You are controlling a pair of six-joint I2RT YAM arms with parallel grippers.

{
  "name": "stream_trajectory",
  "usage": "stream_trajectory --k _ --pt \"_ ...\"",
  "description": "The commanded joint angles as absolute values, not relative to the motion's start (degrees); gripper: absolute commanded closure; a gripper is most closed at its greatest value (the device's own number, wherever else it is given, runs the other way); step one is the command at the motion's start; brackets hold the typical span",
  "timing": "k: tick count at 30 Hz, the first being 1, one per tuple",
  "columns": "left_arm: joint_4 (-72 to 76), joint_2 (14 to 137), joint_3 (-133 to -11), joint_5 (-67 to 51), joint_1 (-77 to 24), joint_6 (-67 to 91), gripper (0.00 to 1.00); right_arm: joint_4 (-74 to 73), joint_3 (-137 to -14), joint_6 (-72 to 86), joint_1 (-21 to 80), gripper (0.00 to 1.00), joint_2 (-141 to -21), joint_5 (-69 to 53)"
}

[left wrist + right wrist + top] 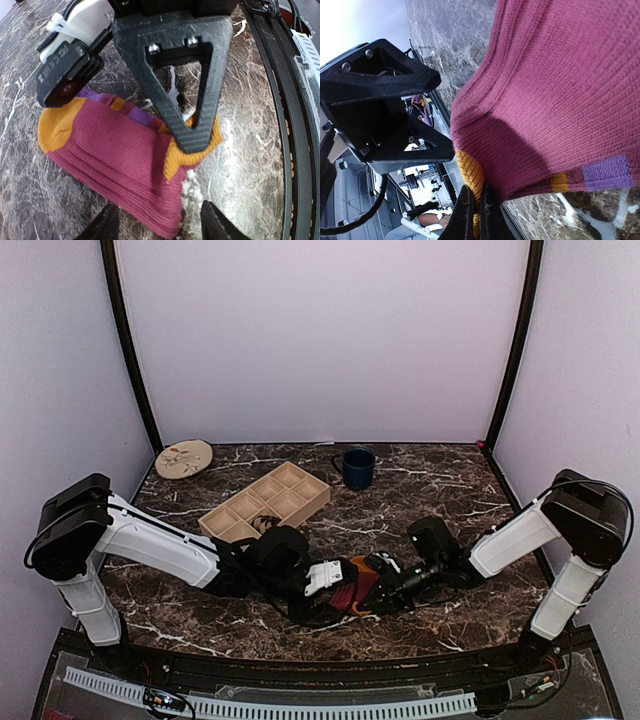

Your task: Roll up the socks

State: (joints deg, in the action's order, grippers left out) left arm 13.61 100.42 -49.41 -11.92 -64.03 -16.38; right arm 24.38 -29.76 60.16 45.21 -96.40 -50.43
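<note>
Pinching the striped sock (560, 75) by its orange edge, the right gripper (476, 205) is holding tight; the left gripper (160, 225) is straddling it, jaws apart.

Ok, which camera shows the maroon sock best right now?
Left wrist: the maroon sock lies almost whole on the table, orange patches and purple stripe clear. Top external shows only a small, partly hidden patch. Right wrist is a close-up of fabric, its orange edge pinched in the right gripper, jaws shut.
</note>
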Motion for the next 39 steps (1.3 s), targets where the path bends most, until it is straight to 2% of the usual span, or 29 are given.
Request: stream_trajectory --k 1,4,16,25,39 --pt "13.72 101.78 -51.84 -11.75 -64.34 -17.87 0.45 23.28 -29.53 58.45 44.42 1.00 -94.78 -51.42" --pt "13.11 102.31 -52.36 -12.67 -64.34 -18.08 0.50 23.08 -29.34 58.21 44.04 1.00 -94.41 -51.57" --pt "12.52 103.98 -52.87 -14.75 -64.42 -18.16 0.52 21.74 -29.89 56.86 43.20 1.00 -94.83 -53.03" --pt "12.65 105.85 -54.61 -14.44 -64.40 -18.48 0.66 20.02 -30.26 55.96 42.98 1.00 -94.82 -53.59" --pt "7.00 106.85 -57.31 -20.76 -64.34 -19.60 0.96 15.84 -31.35 53.45 42.02 1.00 -94.33 -53.28"
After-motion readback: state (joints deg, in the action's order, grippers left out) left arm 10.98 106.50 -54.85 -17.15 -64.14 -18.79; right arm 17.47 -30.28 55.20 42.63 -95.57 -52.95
